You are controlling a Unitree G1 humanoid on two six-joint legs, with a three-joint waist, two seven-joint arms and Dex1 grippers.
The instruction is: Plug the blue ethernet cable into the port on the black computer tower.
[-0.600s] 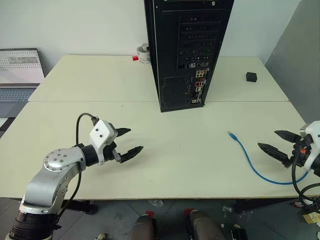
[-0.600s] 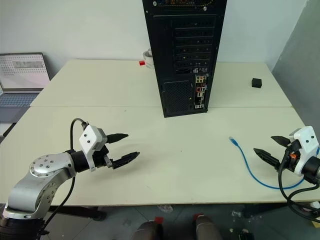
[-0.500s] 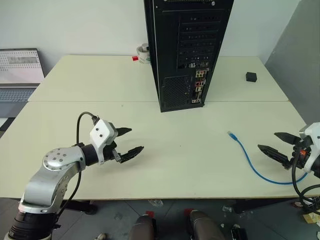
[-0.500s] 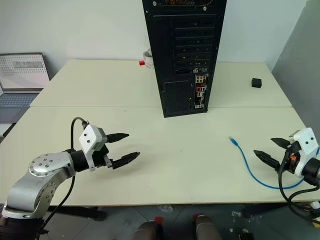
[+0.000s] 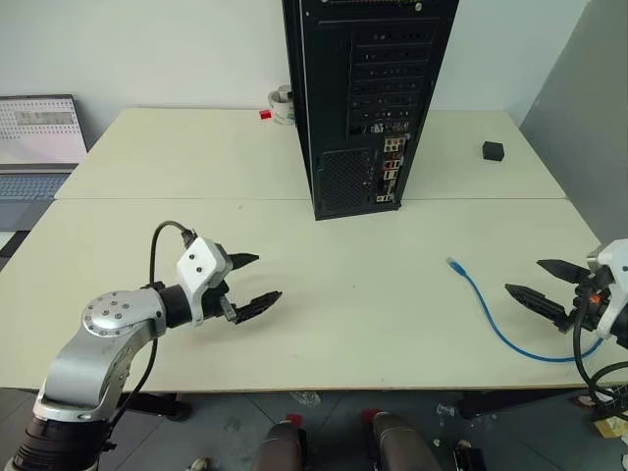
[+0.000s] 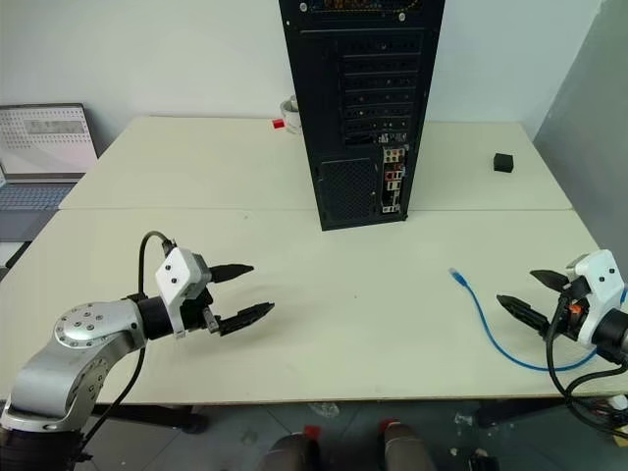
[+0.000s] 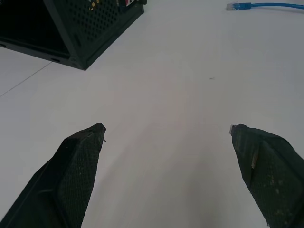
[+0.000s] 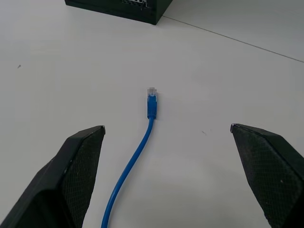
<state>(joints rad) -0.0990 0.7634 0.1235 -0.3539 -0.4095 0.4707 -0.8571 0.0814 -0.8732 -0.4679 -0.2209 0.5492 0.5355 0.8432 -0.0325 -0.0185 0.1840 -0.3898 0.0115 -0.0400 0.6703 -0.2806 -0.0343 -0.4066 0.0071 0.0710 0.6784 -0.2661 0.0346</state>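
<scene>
nothing of note has moved since the earlier frames: both arms hang where they were and the cable lies as it did. the pale table [image 5: 147, 167] carries the black computer tower [image 5: 368, 98], which stands upright near the middle toward the far side, its rear face turned to the robot with slot covers, a vent grille and a strip of coloured connectors near the bottom. at the far left edge sits a laptop [image 5: 37, 147]. the left gripper [image 5: 251, 283] hovers over bare tabletop at the near left, its two black fingers spread wide and empty. the right gripper [image 5: 542, 283] hangs at the near right edge, fingers likewise spread wide, gripping nothing. the blue ethernet cable [image 5: 496, 329] lies loose on the table at the near right, curving from beside the right gripper up to its clear plug [image 8: 151, 91], which points toward the tower but rests well apart from it. a small black cube [image 5: 493, 150] sits far right.
</scene>
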